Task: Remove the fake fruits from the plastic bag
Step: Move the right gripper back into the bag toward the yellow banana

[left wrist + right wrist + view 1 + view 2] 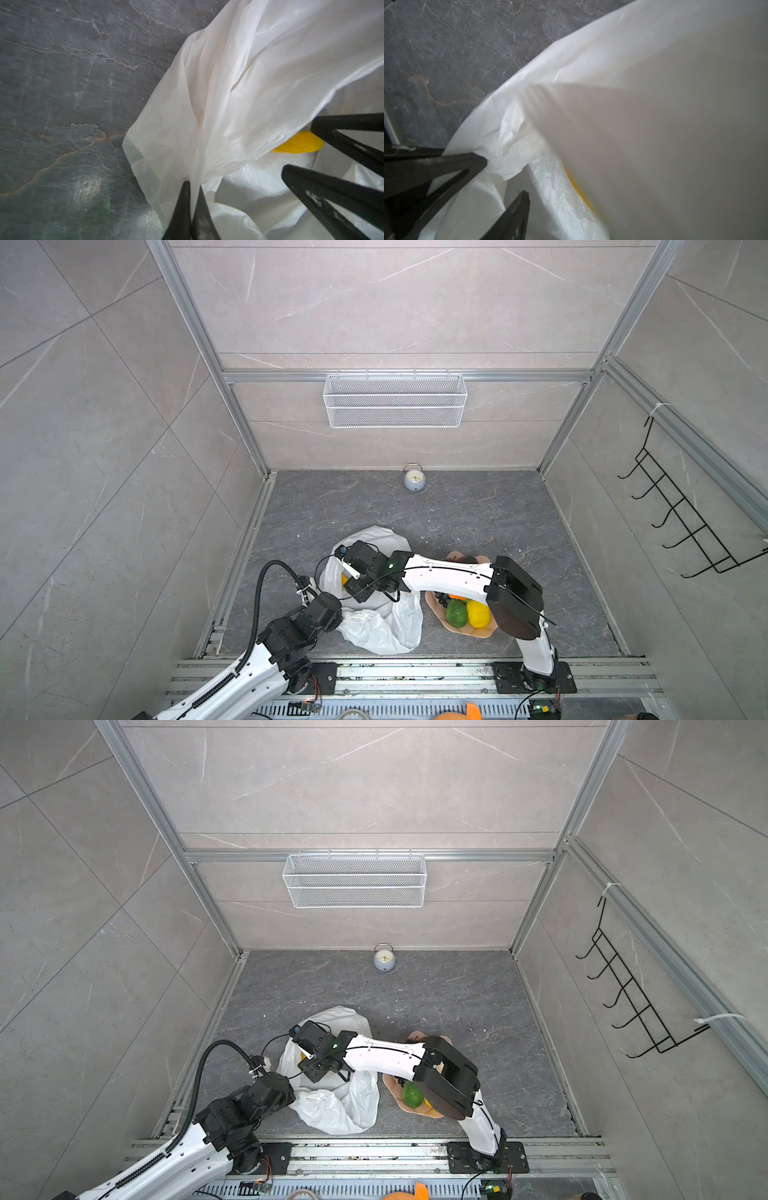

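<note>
Pinching the rim of the crinkled white plastic bag, the left gripper should hold it taut while the spread right gripper, inside the bag's mouth, reaches toward the lumpy yellow plastic fruit lying there.

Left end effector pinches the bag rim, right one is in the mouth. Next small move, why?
Likely ease the right end effector slightly deeper toward the yellow fruit: its jaws stand open with the fruit just beyond the tips, not between them, and the left end effector pinches the plastic bag rim, holding the mouth open.
</note>
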